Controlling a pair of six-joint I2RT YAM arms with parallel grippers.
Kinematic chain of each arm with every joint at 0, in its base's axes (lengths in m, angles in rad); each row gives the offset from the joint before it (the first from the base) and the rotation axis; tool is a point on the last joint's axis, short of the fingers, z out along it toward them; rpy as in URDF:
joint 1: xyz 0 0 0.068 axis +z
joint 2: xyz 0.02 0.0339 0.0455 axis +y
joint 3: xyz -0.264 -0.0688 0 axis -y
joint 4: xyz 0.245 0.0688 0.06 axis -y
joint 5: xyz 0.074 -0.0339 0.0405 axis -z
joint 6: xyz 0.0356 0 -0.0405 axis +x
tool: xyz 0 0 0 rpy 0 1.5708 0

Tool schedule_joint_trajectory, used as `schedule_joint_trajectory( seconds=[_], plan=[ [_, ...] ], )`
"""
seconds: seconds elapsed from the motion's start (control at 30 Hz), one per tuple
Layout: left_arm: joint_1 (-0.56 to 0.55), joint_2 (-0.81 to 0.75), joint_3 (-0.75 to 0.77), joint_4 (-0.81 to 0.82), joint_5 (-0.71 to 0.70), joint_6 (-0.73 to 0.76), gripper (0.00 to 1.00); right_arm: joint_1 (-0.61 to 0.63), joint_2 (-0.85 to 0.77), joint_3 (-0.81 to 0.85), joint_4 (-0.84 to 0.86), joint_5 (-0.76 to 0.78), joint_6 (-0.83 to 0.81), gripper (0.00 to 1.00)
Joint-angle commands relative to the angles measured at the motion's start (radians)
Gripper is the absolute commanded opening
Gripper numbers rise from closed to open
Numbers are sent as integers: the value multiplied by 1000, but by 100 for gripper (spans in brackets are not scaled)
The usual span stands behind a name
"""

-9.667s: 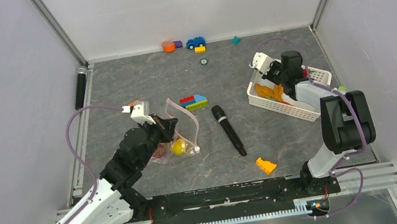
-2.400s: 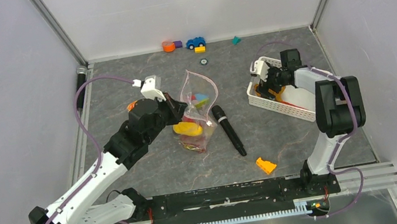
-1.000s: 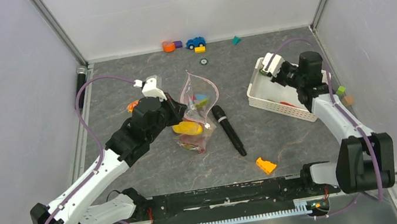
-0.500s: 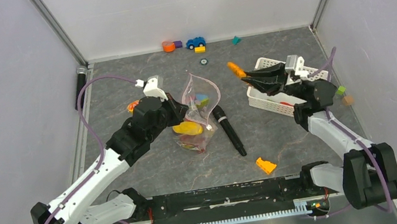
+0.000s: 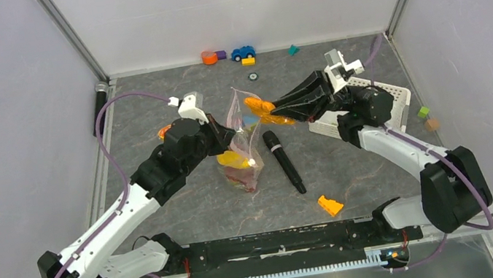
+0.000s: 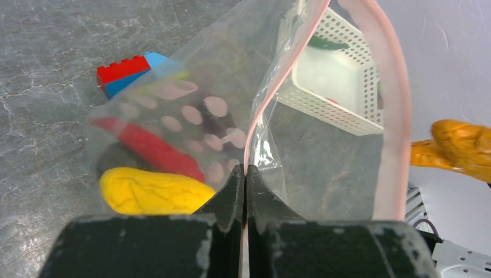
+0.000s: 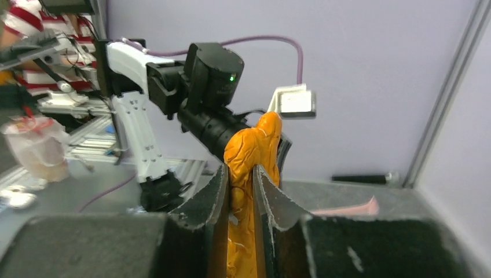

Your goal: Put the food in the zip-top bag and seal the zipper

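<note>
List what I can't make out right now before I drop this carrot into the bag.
- The basket's contents: top view, the right arm covers most of it.
- The carrot's gripped end: right wrist view, buried between the right tool's fingers; left wrist view, cut off by the right edge.
- The dark food beside the red chili: left wrist view, blurred by the zip-top bag's dotted film.

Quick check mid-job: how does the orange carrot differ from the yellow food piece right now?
The orange carrot is long and knobbly, while the yellow piece is a stubby lump. The orange carrot is clamped in the right end effector, up in the air; the yellow piece is gripped by nothing. The orange carrot is outside the zip-top bag, beside its mouth, while the yellow piece lies low inside it. Both are toy food with wrinkled surfaces.
</note>
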Motion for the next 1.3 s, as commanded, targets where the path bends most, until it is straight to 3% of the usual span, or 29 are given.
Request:
schedule_joint_trajectory(
  seconds=[0.0, 0.07, 0.13, 0.53, 0.73, 1.0, 1.13, 1.27],
  plan=[
    [0, -25, 42, 21, 15, -18, 2, 71, -49, 128, -132, 52, -349, 9],
    [0, -26, 44, 21, 16, -19, 2, 116, -69, 168, -393, 118, -559, 9],
    [0, -28, 45, 22, 20, -18, 2, 150, -81, 182, -547, 192, -690, 9],
    [0, -63, 50, 43, 12, -12, 2, 202, -59, 190, -494, 191, -594, 8],
    [0, -64, 63, 64, 33, -3, 2, 297, -32, 170, -590, 207, -665, 9],
    [0, -82, 55, 110, 73, -14, 2, 365, -50, 88, -745, 714, -775, 7],
    [0, -86, 53, 123, 90, -20, 2, 407, -78, 16, -702, 998, -762, 17],
    [0, -80, 53, 149, 120, -27, 2, 456, -75, 19, -721, 1158, -777, 27]
  ],
)
